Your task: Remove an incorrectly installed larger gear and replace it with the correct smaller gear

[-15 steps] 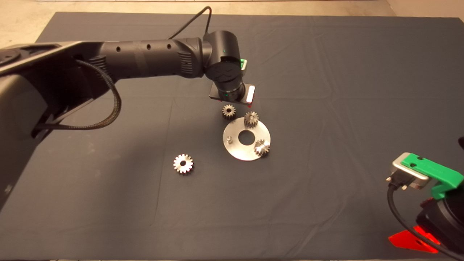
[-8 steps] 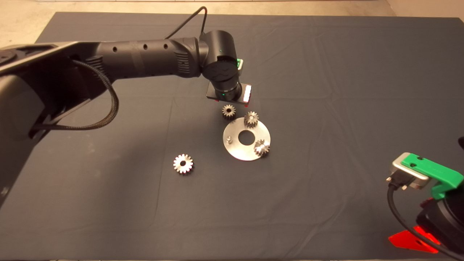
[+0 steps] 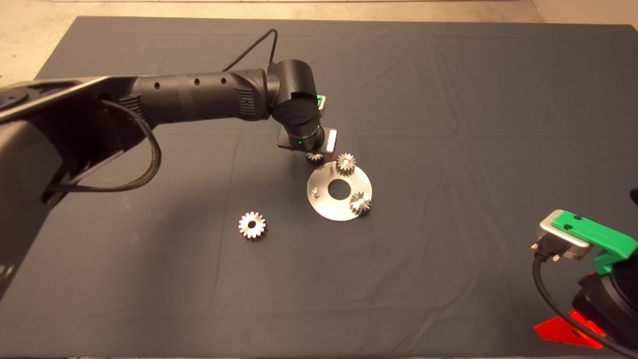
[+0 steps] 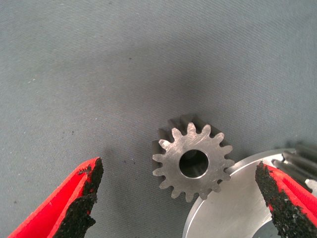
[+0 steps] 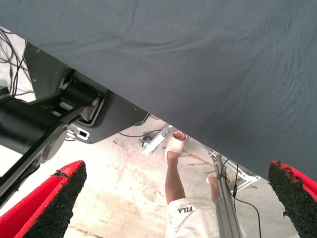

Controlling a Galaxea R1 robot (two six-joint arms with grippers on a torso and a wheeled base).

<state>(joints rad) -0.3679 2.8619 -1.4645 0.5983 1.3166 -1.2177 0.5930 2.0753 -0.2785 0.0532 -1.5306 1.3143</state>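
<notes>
The larger gear (image 3: 251,225), bright silver, lies flat on the mat to the near left of the round steel plate (image 3: 326,207). The smaller gear (image 3: 314,158) (image 4: 193,162) lies on the mat just off the plate's far edge, partly hidden in the head view by my left gripper (image 3: 311,149). In the left wrist view the left gripper (image 4: 178,171) is open, one finger on each side of this gear, neither touching it. Two other small gears (image 3: 345,163) (image 3: 360,203) sit on the plate, and a bare peg (image 3: 315,191) stands at its left.
My right gripper (image 3: 568,331) (image 5: 173,198) waits open at the mat's near right edge. Its wrist view shows the mat's underside edge, the robot base and a person's leg and foot (image 5: 176,144) on the floor. Pale floor borders the mat's far side (image 3: 149,7).
My left gripper has moved down and slightly left, and now covers part of the smaller gear in the head view. The gears, plate and right arm have not moved.
</notes>
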